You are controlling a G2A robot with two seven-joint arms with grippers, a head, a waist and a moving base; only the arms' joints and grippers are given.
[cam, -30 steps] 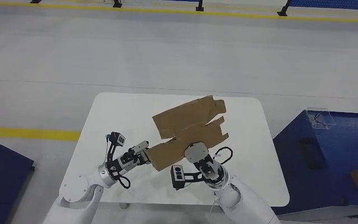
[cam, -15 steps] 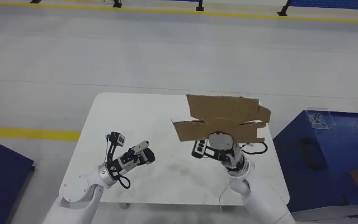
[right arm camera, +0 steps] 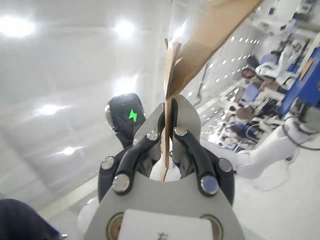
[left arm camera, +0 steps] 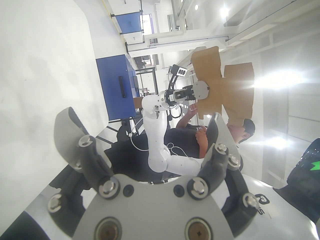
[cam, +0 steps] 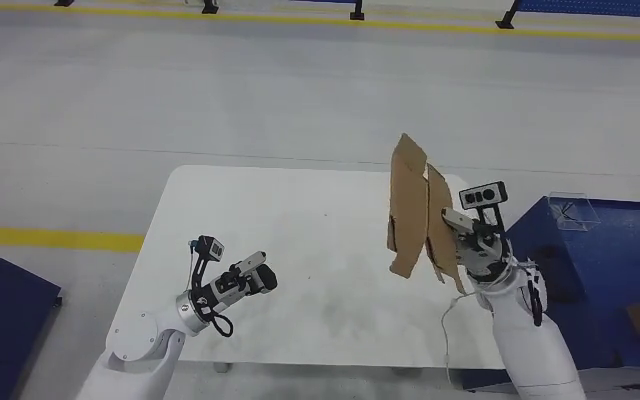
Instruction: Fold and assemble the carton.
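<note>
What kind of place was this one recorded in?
Probably a large factory-style hall or robot lab: a wide painted floor marked with a yellow line, a blue cabinet, and bright ceiling lights high overhead.

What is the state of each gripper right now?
Left gripper: open, holding nothing.
Right gripper: closed on the carton.

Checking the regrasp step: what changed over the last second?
The right gripper swung the carton away from the left gripper toward the table's right side and tipped it up on edge, fingers shut on it. The left gripper stayed put, open.
</note>
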